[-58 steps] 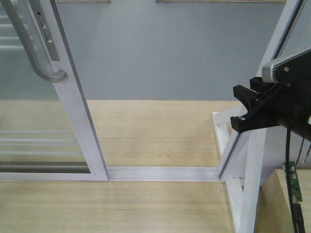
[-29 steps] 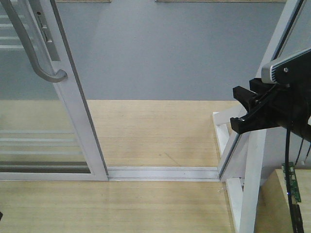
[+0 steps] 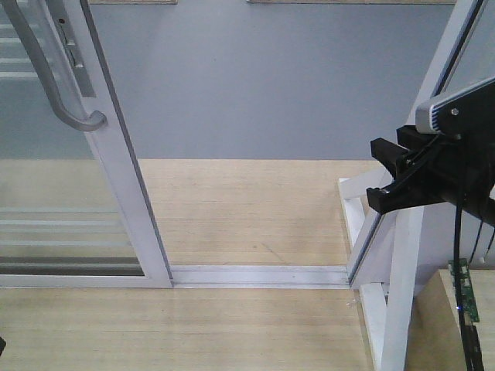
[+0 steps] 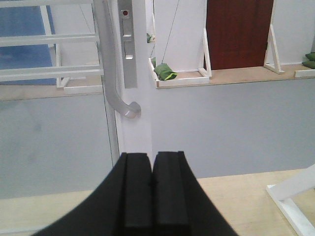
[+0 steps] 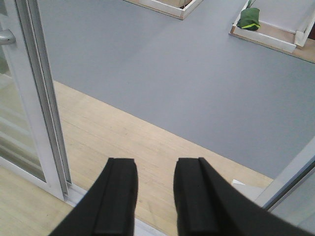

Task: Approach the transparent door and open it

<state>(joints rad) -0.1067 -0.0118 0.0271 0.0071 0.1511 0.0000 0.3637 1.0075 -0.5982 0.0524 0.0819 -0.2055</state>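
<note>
The transparent door (image 3: pixel 73 162) is standing far left, its curved pull handle (image 3: pixel 48 73) running near-vertical just ahead of the clenched left gripper (image 4: pixel 151 189), while the released right gripper (image 3: pixel 385 174) is hanging well apart toward the slanted jamb post (image 3: pixel 429 131).

Over the last second almost nothing has shifted: the right gripper (image 3: pixel 384 171) has stayed still beside the slanted jamb post (image 3: pixel 402 185), and a small dark shape (image 3: pixel 2 345) has appeared at the front view's lower-left edge, over the wooden floor (image 3: pixel 232 325).
</note>
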